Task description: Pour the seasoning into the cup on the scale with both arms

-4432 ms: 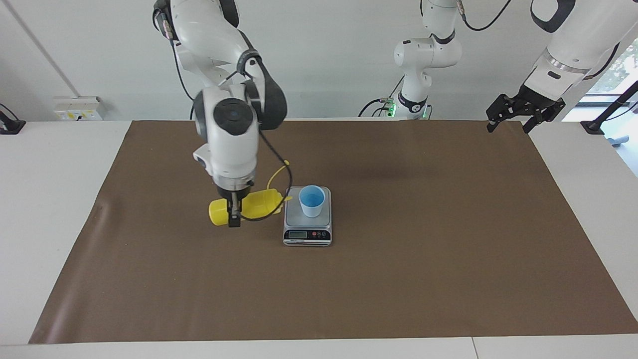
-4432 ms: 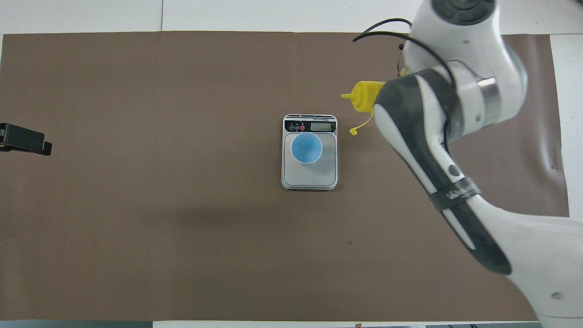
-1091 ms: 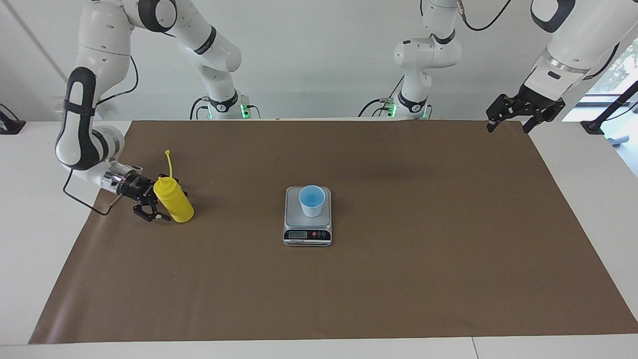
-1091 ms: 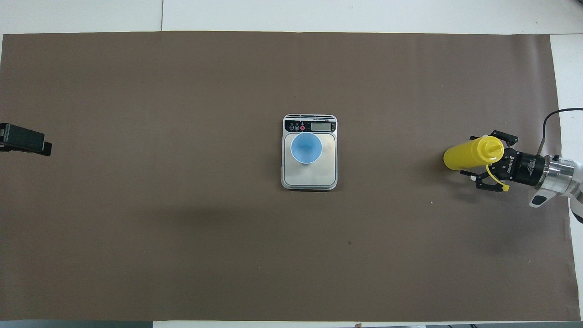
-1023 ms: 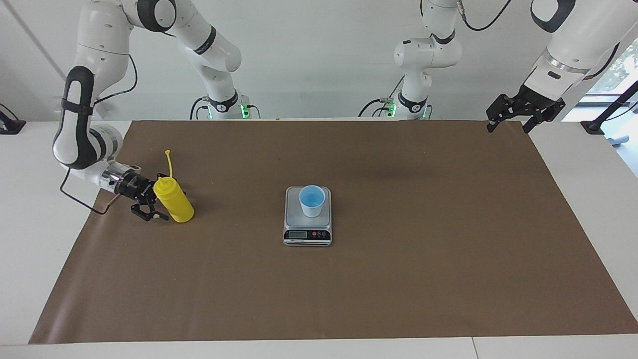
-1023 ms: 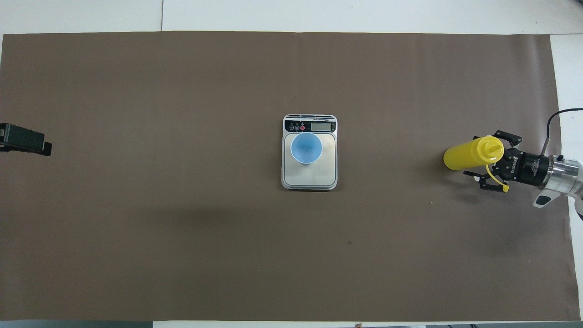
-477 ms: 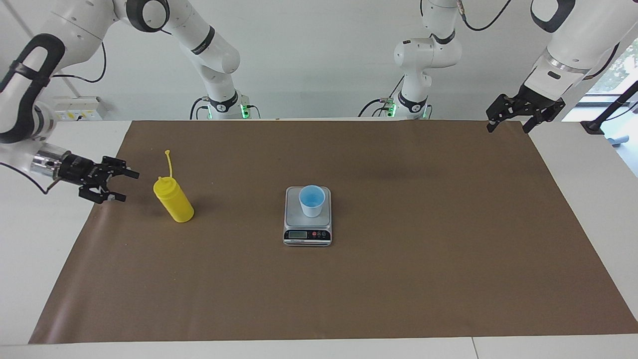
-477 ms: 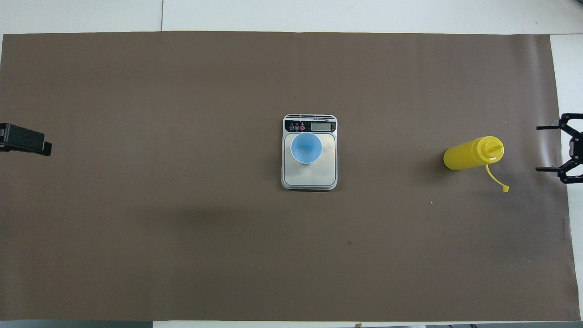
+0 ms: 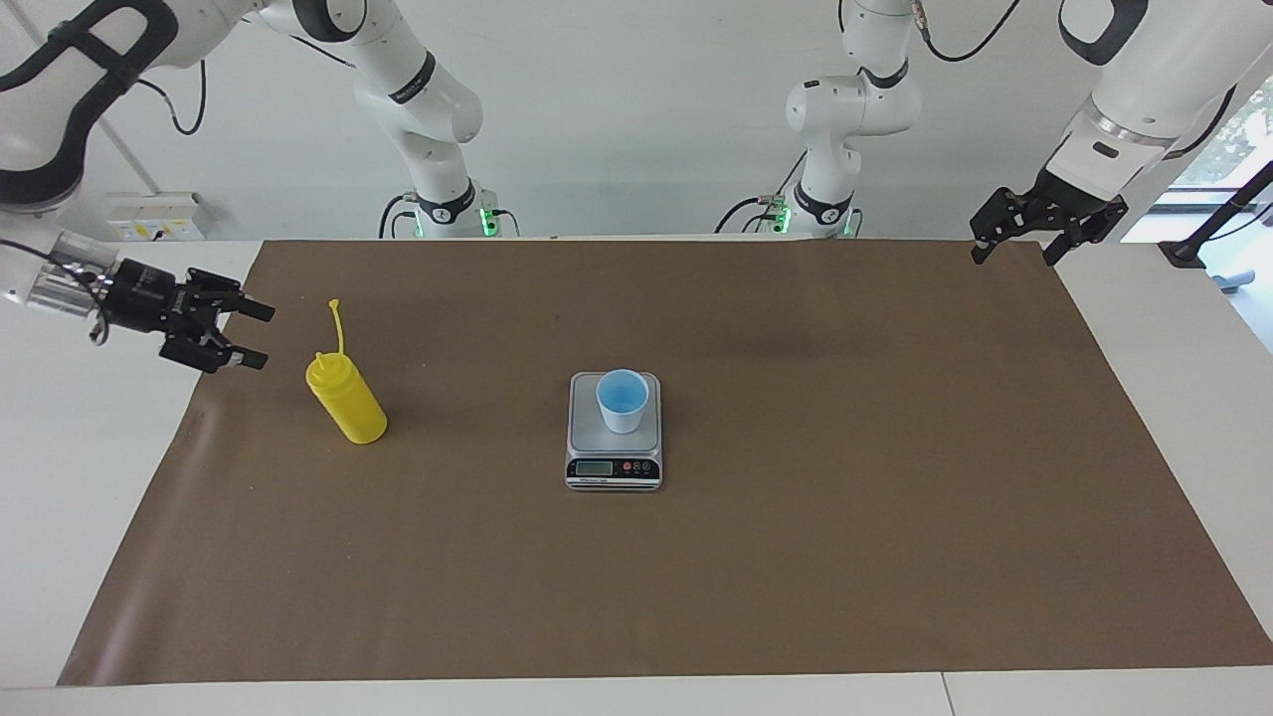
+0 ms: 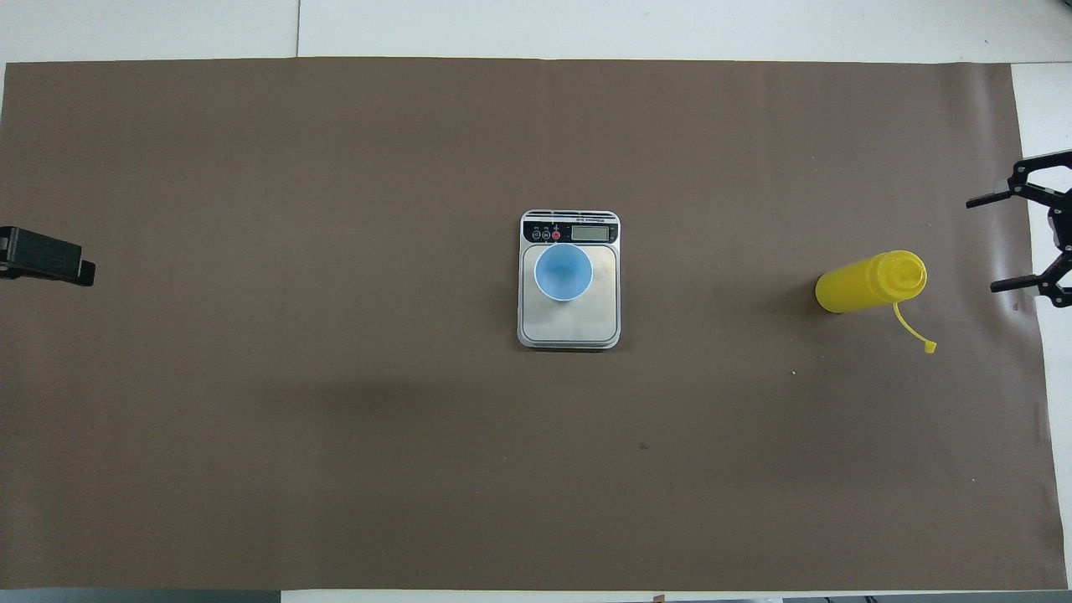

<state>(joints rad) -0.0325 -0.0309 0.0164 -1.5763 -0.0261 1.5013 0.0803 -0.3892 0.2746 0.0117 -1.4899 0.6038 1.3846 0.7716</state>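
The yellow seasoning bottle (image 9: 346,403) stands upright on the brown mat toward the right arm's end of the table, its cap strap sticking up; it also shows in the overhead view (image 10: 871,282). The light blue cup (image 9: 623,400) stands on the silver scale (image 9: 614,467) at the mat's middle, and the overhead view shows the cup (image 10: 564,272) and the scale (image 10: 569,328) too. My right gripper (image 9: 257,336) is open and empty, raised beside the bottle over the mat's edge, clear of it (image 10: 984,244). My left gripper (image 9: 1016,249) is open and waits over the middle of the mat's edge at the left arm's end (image 10: 42,255).
The brown mat (image 9: 796,557) covers most of the white table. A loose yellow cap hangs on the bottle's strap (image 10: 928,347). Nothing else stands on the mat.
The right gripper, which held the bottle tipped beside the cup, set it upright near its end of the mat, let go, and has drawn back and risen. The left arm has not moved.
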